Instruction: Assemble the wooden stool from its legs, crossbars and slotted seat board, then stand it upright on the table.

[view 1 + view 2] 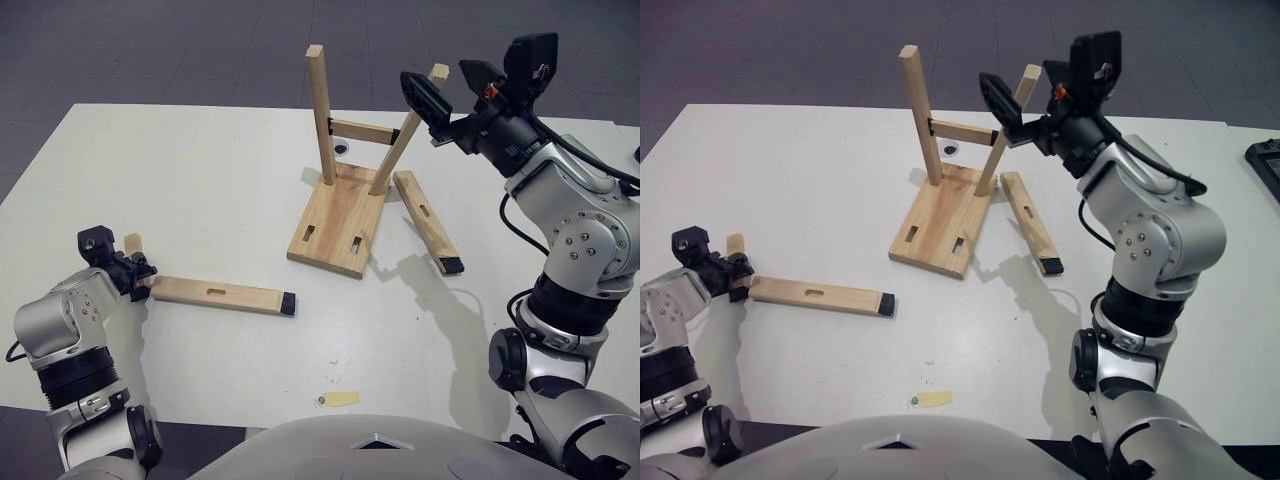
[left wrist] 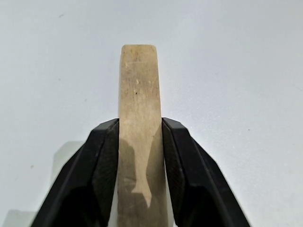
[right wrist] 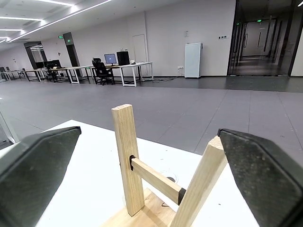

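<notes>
The seat board (image 1: 335, 225) lies flat mid-tabletop (image 1: 200, 180). Two legs are planted in its far slots and joined by a crossbar (image 1: 362, 131). One leg (image 1: 320, 110) stands upright. The other leg (image 1: 395, 150) leans away from it, so that joint looks only part seated. The two near slots are empty.

The right end effector (image 1: 437, 78) is spread wide in the air near the top of the leaning leg, which sits close to one finger rather than centred. The step in hand looks like passing the bar in the left end effector to the right one. To do it well, centre the right fingers on the bar first, then close firmly. To square up the leaning leg later, press down and toward the upright leg together, so the foot drops into its slot while the crossbar end slides home. Pushing sideways alone could lever the board up or pull the crossbar out.

The left end effector (image 1: 128, 268) pinches a short wooden bar (image 2: 138, 85) low at the near left, with the bar's end showing past the fingers. It sits just beside the end of a loose leg (image 1: 220, 295) lying flat; I cannot tell if they are joined. A second loose leg (image 1: 425, 220) lies just beside the board's right edge.
</notes>
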You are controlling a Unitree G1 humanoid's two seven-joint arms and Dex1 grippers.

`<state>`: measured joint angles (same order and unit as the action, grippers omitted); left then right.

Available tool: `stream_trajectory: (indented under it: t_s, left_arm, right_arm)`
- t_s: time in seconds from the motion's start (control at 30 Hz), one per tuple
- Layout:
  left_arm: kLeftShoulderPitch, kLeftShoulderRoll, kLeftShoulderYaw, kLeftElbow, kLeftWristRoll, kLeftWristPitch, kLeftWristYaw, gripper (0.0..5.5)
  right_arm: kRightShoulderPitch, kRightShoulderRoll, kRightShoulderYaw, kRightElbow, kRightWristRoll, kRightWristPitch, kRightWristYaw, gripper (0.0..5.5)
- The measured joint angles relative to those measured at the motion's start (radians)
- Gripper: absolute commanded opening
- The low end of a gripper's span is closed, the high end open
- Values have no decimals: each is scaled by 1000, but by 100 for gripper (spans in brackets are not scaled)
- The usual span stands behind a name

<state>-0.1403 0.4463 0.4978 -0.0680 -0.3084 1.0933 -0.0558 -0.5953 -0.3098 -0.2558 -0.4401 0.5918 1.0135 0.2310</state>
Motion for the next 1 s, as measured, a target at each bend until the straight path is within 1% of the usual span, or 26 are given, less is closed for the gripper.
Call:
stream_trajectory:
  t_s: [0.07,0.1,0.13,0.2,0.23,0.3,0.33,0.4,0.43,0.5,0.57,0.63,0.7,0.77,0.87,1.0]
  left_arm:
    - [20,-5,10,5,10,-98,-11,130]
    - [19,-4,31,2,6,-134,-18,130]
    - [7,4,83,-30,-9,-229,-37,130]
    - [-42,12,155,-113,-64,-361,-78,130]
    - [-95,18,185,-196,-121,-427,-107,130]
    - [-192,49,188,-347,-200,-494,-141,130]
    - [-225,52,172,-413,-230,-506,-146,130]
    - [-254,52,95,-509,-259,-514,-153,130]
    - [-254,38,5,-560,-264,-514,-155,130]
    - [-240,1,-124,-582,-238,-512,-153,130]
    - [-219,-26,-216,-580,-200,-522,-146,130]
    - [-213,-50,-296,-563,-149,-544,-135,130]
    - [-213,-74,-362,-534,-102,-574,-132,130]
    - [-214,-89,-407,-529,-74,-593,-129,130]
    - [-216,-125,-469,-529,-44,-614,-126,130]
    - [-217,-159,-515,-532,-13,-617,-120,130]
  right_arm:
    - [-6,1,-12,0,25,3,-2,540]
    - [-13,4,-24,2,43,10,-4,540]
    - [-30,11,-56,8,83,26,-9,540]
    - [-55,31,-98,27,156,56,-12,540]
    - [-77,49,-115,38,214,77,-12,540]
    - [-127,92,-119,50,304,101,-21,540]
    - [-153,121,-119,58,346,108,-41,540]
    - [-193,185,-107,73,395,108,-89,540]
    - [-219,237,-83,82,420,104,-119,540]
    - [-245,290,-48,96,458,94,-149,540]
    - [-268,308,-49,107,511,88,-173,540]
    - [-271,301,-46,105,555,89,-184,540]
    - [-271,268,-46,105,593,101,-194,540]
    - [-269,260,-47,130,625,107,-211,540]
    - [-268,280,-19,186,618,78,-237,540]
    - [-268,296,34,248,586,51,-241,540]
